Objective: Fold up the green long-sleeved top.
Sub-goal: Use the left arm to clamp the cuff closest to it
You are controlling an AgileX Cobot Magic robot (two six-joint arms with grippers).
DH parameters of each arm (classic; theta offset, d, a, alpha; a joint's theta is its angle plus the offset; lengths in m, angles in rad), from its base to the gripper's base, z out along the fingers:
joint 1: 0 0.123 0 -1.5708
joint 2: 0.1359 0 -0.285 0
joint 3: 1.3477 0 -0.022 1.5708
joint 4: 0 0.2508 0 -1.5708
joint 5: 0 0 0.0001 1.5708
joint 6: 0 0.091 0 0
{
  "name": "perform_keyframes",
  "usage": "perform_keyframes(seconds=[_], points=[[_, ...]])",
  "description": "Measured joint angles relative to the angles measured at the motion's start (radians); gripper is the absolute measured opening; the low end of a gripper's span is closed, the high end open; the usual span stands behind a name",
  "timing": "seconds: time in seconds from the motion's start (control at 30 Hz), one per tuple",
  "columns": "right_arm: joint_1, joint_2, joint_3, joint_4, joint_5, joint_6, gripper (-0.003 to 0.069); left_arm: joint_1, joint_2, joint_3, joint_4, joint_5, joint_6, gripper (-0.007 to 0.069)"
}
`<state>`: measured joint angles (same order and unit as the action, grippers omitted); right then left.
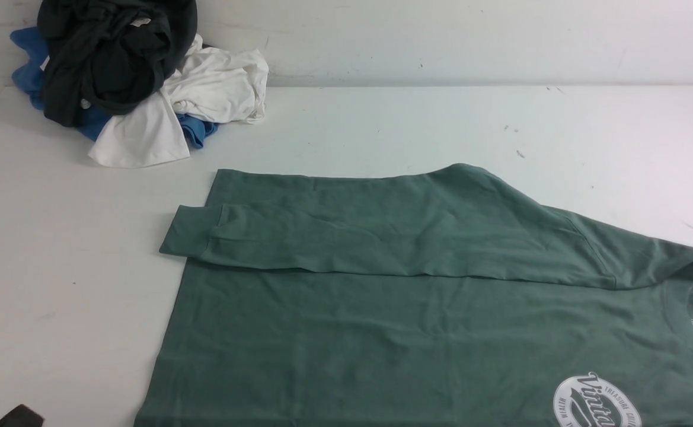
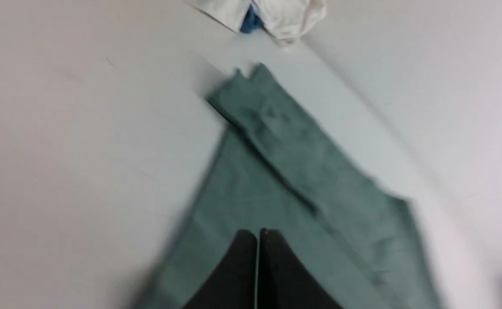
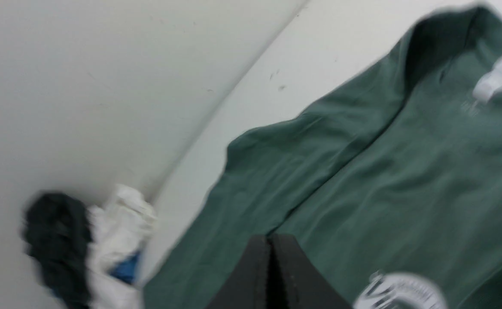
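Under the left gripper [image 2: 258, 235] and right gripper [image 3: 270, 238], both clenched on nothing, the green long-sleeved top [image 1: 417, 332] lies flat; the sleeve [image 1: 346, 237] beyond the jaws looks folded across, body folds remain imo.

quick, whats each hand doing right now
left hand: closed, holding nothing
right hand: closed, holding nothing

Left tool [image 2: 258, 234], right tool [image 3: 270, 237]: matte black, wedge-shaped, tapered.
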<state>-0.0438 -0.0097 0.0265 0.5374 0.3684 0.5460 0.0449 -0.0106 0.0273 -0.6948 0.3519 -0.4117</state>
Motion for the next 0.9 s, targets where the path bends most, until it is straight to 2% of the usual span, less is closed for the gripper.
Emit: perform_keyframes(seconds=[0.03,0.07,0.1,0.13,0.33,0.53,0.63,0.7,0.73,0.8,0.9], points=[[0.000,0.000,0.000,0.062,0.003,0.030,-0.0015,0.000,0.000,0.000,-0.096,-0.005,-0.038,-0.0007],[0.000,0.000,0.000,0.076,0.003,0.035,-0.0015,0.000,0.000,0.000,-0.112,-0.006,-0.044,-0.0007],[0.000,0.000,-0.001,0.153,-0.001,0.060,-0.0015,0.000,0.000,0.000,-0.209,-0.013,-0.070,-0.0007],[0.000,0.000,-0.001,0.176,-0.004,0.063,-0.0015,0.000,0.000,0.000,-0.247,-0.016,-0.074,-0.0007],[0.000,0.000,-0.002,0.147,-0.004,-0.032,-0.0015,0.000,0.000,0.000,-0.310,-0.015,-0.005,-0.0007],[0.000,0.000,-0.002,0.121,-0.004,-0.186,-0.0015,0.000,0.000,-0.003,-0.333,-0.009,0.241,-0.0007],[0.000,0.000,-0.048,0.113,0.009,-0.373,-0.0015,0.000,0.000,-0.085,-0.335,0.008,0.466,-0.0007],[0.000,0.001,-0.091,0.100,0.006,-0.454,-0.0015,0.000,0.000,-0.123,-0.334,0.013,0.560,-0.0007],[0.000,0.039,-0.176,0.064,-0.015,-0.583,-0.0015,0.000,0.025,-0.206,-0.323,0.026,0.681,-0.0007],[0.000,0.069,-0.213,0.044,-0.025,-0.629,-0.0015,0.000,0.059,-0.248,-0.309,0.043,0.731,-0.0007],[0.000,0.253,-0.381,-0.048,-0.018,-0.773,-0.0015,0.000,0.241,-0.390,-0.194,0.164,0.796,-0.0007]])
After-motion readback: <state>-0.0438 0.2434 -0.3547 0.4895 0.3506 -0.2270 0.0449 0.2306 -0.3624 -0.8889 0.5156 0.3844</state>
